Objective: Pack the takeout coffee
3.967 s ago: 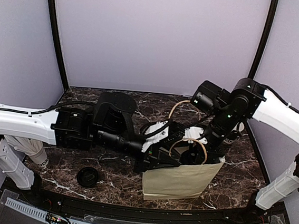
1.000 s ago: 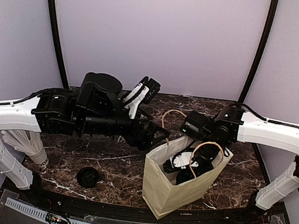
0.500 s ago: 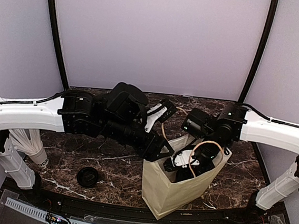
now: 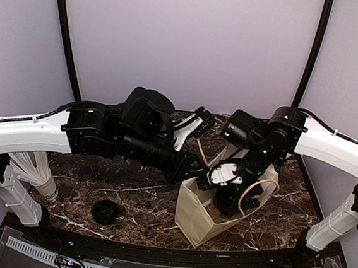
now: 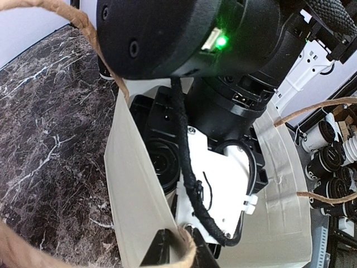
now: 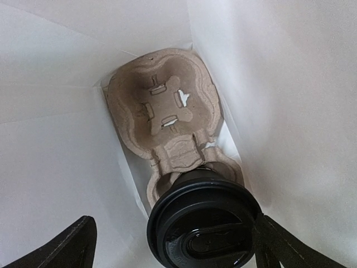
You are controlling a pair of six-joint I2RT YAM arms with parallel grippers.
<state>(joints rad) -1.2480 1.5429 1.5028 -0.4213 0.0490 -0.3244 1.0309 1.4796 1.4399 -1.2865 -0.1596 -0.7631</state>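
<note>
The takeout coffee (image 6: pixel 203 223) is seated in one slot of the pulp carrier (image 6: pixel 162 106) at the bottom of the paper bag (image 4: pixel 191 214). The right gripper (image 6: pixel 175 237) is spread wide around its lid (one finger well apart from it). The left gripper is closing on the bag's rim.

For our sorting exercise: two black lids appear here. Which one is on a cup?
The lid inside the paper bag, capping the takeout coffee in the pulp carrier; the loose lid lies on the table left of it.
</note>
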